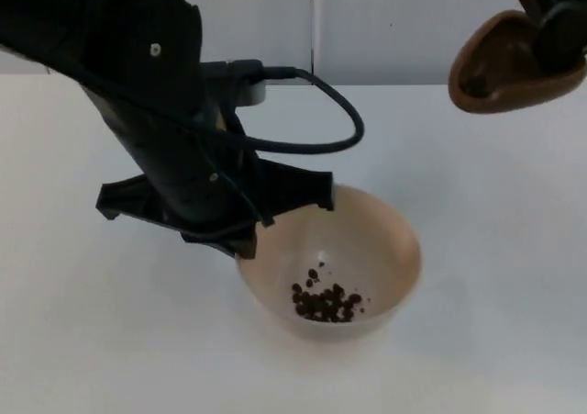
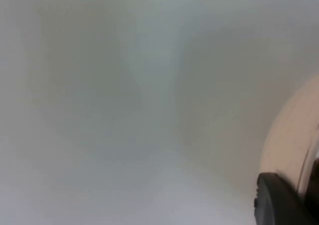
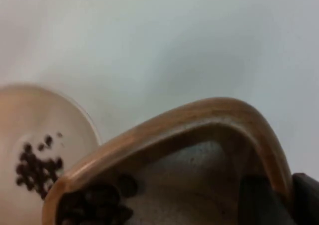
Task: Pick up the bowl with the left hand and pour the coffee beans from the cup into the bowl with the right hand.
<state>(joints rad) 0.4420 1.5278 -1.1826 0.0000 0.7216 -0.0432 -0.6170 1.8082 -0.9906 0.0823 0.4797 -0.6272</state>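
The bowl [image 1: 344, 249], holding beans [image 1: 326, 302], is clamped at its rim by the left gripper [image 1: 240, 240]; the tilted cup [image 1: 509, 61] is gripped by the right gripper [image 1: 559, 28], well apart above the table [image 1: 495, 249].

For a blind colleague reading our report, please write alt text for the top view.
A beige round bowl with a small pile of dark coffee beans is held at its rim by the left gripper above the white table. Far right, the right gripper holds a tilted brown wooden cup, a few beans inside.
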